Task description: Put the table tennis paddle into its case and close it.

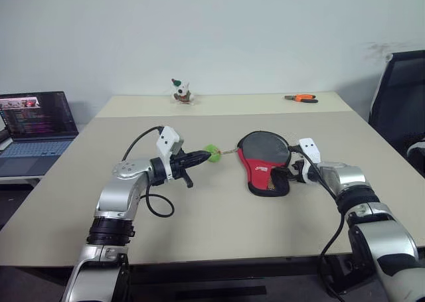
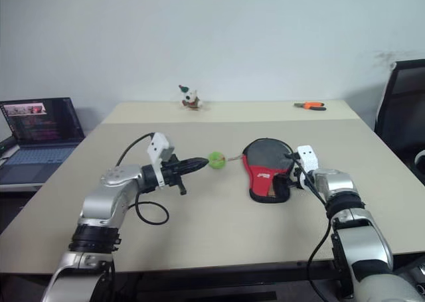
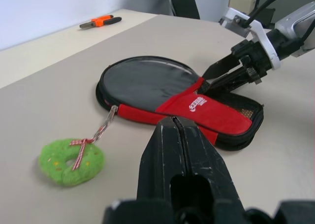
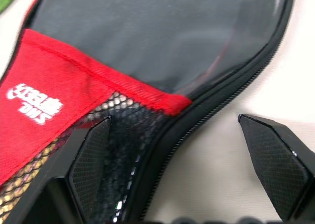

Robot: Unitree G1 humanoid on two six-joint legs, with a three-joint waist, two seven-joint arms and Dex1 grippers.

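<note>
Our right gripper point(image 3: 212, 80), jaws wide and empty, straddles the black-and-red paddle-shaped fabric case's point(image 1: 264, 161) edge mid-frame, probably to pin it. Our left gripper point(image 1: 206, 156) is pinched shut on nothing beside the fuzzy green wreath charm point(image 3: 72, 161), likely for zipping.

Left arm, silver with black joints, bent at elbow, forearm reaching level toward centre; its black two-fingered left claw point(image 1: 199, 158) pinched fully closed, holding nothing, tips pointing right. Right arm stretched forward, wrist angled inward and slightly down; black right claw point(image 3: 216, 76) spread wide, one finger point(image 4: 91, 157) over the pouch's edge, other finger point(image 4: 275, 160) over bare surface.
</note>
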